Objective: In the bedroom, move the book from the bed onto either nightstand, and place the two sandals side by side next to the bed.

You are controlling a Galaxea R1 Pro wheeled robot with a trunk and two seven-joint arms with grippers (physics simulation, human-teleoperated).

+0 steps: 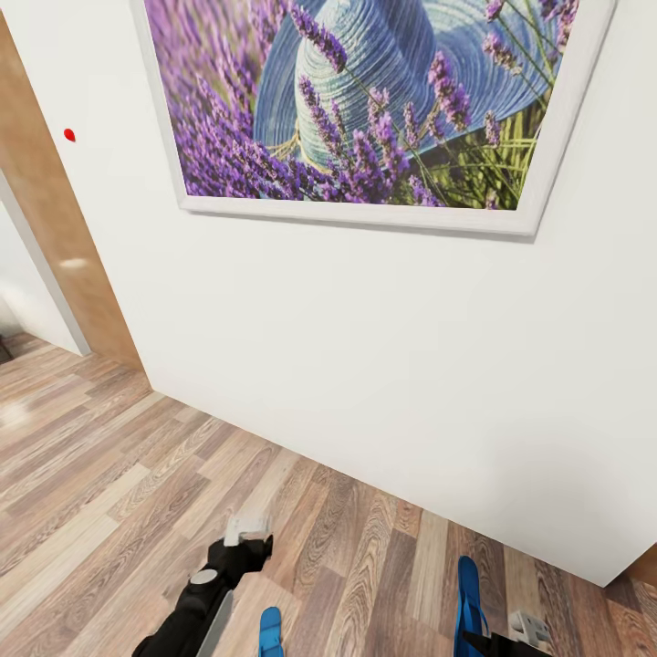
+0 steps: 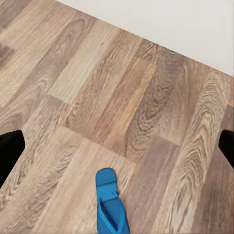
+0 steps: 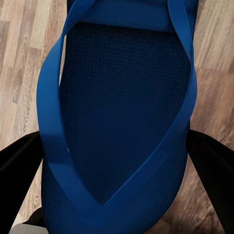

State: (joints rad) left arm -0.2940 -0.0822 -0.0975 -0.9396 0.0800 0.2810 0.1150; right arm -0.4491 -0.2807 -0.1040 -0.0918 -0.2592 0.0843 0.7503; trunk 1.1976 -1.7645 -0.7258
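Your right gripper (image 3: pixel 114 195) holds one blue sandal (image 3: pixel 122 122) between its fingers, low beside the white wall (image 1: pixel 383 365). Your left gripper (image 2: pixel 117 151) is wide open; the other sandal (image 2: pixel 111 207) lies well below its fingers, on the wood floor (image 1: pixel 100 474).

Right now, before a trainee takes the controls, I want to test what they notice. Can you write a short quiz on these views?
1. True or false: the left tool is shut on a sandal.
2. What does the framed picture on the wall show? A) a sailboat B) lavender and a blue hat C) a city street
3. How many blue sandals show in the head view?

Key
1. False: its fingers stand wide apart above the floor sandal.
2. B.
3. Two: the floor sandal and the held sandal, which sits between the fingers of the right tool.
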